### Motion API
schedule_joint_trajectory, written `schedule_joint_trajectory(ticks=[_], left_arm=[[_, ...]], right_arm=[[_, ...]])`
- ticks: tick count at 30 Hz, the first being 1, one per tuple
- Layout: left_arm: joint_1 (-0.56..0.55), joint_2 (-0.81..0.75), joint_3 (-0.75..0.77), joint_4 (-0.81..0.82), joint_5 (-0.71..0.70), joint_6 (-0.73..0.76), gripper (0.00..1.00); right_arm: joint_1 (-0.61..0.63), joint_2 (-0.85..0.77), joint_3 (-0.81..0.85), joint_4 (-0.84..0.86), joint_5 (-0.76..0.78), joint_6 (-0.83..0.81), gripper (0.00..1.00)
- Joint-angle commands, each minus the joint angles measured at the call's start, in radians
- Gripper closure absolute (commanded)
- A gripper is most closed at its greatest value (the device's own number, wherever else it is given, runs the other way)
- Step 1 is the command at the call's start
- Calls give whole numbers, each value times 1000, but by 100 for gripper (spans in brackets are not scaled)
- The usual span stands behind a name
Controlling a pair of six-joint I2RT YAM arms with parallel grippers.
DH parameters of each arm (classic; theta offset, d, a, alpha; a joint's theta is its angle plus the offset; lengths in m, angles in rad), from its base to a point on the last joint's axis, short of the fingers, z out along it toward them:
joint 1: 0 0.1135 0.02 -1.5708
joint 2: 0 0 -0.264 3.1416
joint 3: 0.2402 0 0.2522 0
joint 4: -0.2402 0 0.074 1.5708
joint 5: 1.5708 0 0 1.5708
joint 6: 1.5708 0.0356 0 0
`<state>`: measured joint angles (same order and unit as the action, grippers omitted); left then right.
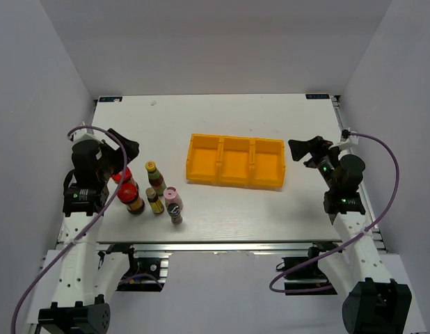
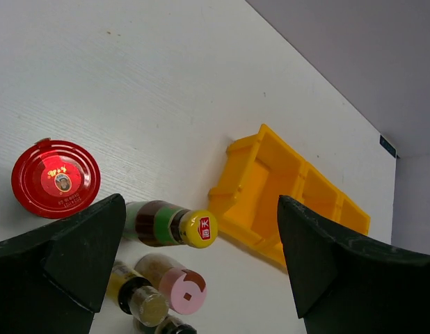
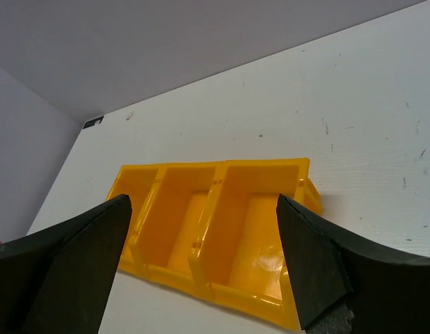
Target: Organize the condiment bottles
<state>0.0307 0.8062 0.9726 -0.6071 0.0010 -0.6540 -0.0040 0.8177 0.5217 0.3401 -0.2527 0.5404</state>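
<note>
Over the desk's 9 o'clock side, left tool (image 1: 124, 146) hangs with its fingers spread wide, holding nothing, aimed toward 2 o'clock.

Just under it and at its 5 o'clock, six condiment bottles stand upright in a tight cluster on the white desk (image 1: 271, 118):
- squat dark bottle with wide red cap (image 1: 122, 178), partly hidden by the tool
- second squat red-capped bottle (image 1: 133, 202), at 5 o'clock of the first
- tall slim yellow-capped bottle with green label (image 1: 155, 177), at 3 o'clock of the first
- short slim yellow-capped bottle (image 1: 154, 202), just beside the second red-capped one at its 3 o'clock
- light pink bottle (image 1: 174, 207), at the cluster's 4 o'clock end
- small dark-capped bottle, just below the pink one

Whether neighbours touch, cannot tell.

Yellow three-compartment plastic tray (image 1: 236, 182) lies near the desk's middle, at 2 o'clock of the cluster and apart from it. All six bottles stand outside it.

Right tool (image 1: 303, 149) hangs at 3 o'clock of the tray, near its end compartment but not touching. Its fingers are spread wide, gripping nothing, and it faces 9 o'clock.
</note>
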Motion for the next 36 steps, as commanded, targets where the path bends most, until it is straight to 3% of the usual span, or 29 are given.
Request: schedule_joint_trajectory(ticks=[1,7,10,16,21,36], left_arm=[[2,42,37,-25,39,28,2],[-14,128,41,-48,79,48,2],[-147,148,54,-63,16,47,2],[-447,260,124,-163,-350,14,2],[-492,343,189,-313,-564,-59,2],[-531,412,158,-312,-604,-70,2]], right_arm=[[2,1,46,33,-22,-14,11],[2,6,-5,108,-135,-111,11],[2,20,-9,120,-135,-109,11],[2,69,18,66,-117,-120,11],[2,81,38,19,-91,-134,11],[2,78,27,14,-59,-131,11]])
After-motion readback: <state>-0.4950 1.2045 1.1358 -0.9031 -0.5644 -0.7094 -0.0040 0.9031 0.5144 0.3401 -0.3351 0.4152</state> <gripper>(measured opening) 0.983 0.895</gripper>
